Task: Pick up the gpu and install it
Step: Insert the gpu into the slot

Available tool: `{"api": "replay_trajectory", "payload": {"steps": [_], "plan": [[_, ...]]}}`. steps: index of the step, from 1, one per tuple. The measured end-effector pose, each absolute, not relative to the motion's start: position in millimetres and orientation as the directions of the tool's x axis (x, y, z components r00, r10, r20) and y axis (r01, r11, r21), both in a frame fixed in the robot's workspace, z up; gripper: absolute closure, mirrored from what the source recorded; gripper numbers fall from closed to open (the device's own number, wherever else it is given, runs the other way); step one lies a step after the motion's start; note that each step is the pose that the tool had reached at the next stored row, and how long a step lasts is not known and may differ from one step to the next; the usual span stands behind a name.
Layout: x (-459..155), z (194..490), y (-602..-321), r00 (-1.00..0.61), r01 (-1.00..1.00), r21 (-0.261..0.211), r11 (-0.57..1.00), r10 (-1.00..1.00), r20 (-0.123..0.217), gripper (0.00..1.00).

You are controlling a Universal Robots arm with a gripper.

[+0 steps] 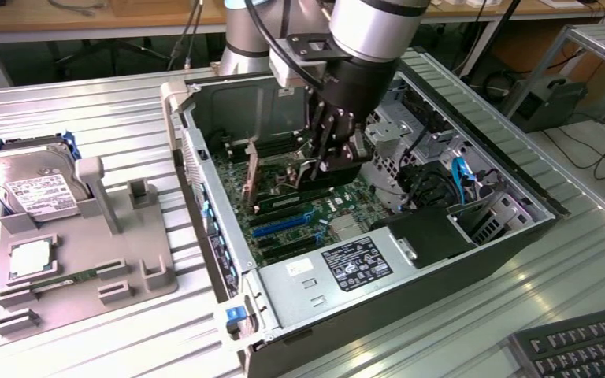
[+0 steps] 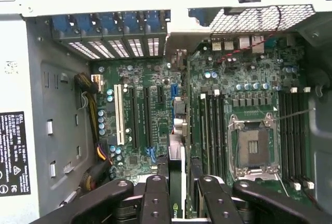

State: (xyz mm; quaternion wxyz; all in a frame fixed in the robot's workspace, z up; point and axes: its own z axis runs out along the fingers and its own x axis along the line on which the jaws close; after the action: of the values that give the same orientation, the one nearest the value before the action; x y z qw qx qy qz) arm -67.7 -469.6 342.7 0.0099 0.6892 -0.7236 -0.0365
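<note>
Gripper point(image 2: 180, 182) clamped on one gpu point(image 2: 176, 164), edge-on over one motherboard point(image 2: 259, 79), inside one case point(image 1: 471, 102), exterior view's centre.

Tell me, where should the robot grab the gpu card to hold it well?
Pinch the gpu by its upper edge, across its two flat faces, from above. It's thin and stands on edge over the motherboard, so its lower edge probably must stay free. The end effector seems to hold it that way.
</note>
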Motion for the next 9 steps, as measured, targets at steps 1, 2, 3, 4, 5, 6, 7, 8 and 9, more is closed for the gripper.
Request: {"api": "replay_trajectory", "payload": {"steps": [1,2,3,4,5,6,7,8,9], "plan": [[-69,341,-470,-0.046,-0.997,0.066,0.043,-0.998,-0.036,0.74],[-70,339,-470,-0.043,-0.997,0.066,0.04,-0.998,-0.036,0.74],[-71,338,-470,-0.04,-0.997,0.066,0.037,-0.999,-0.036,0.74],[-72,337,-470,-0.037,-0.997,0.066,0.035,-0.999,-0.037,0.74],[-73,335,-470,-0.033,-0.997,0.065,0.031,-0.999,-0.038,0.74],[-74,334,-470,-0.031,-0.997,0.065,0.028,-0.999,-0.039,0.74],[-76,332,-470,-0.025,-0.998,0.064,0.022,-0.999,-0.041,0.74],[-78,331,-470,-0.02,-0.998,0.063,0.017,-0.999,-0.044,0.74],[-80,330,-470,-0.017,-0.998,0.062,0.015,-0.999,-0.045,0.74]]}}
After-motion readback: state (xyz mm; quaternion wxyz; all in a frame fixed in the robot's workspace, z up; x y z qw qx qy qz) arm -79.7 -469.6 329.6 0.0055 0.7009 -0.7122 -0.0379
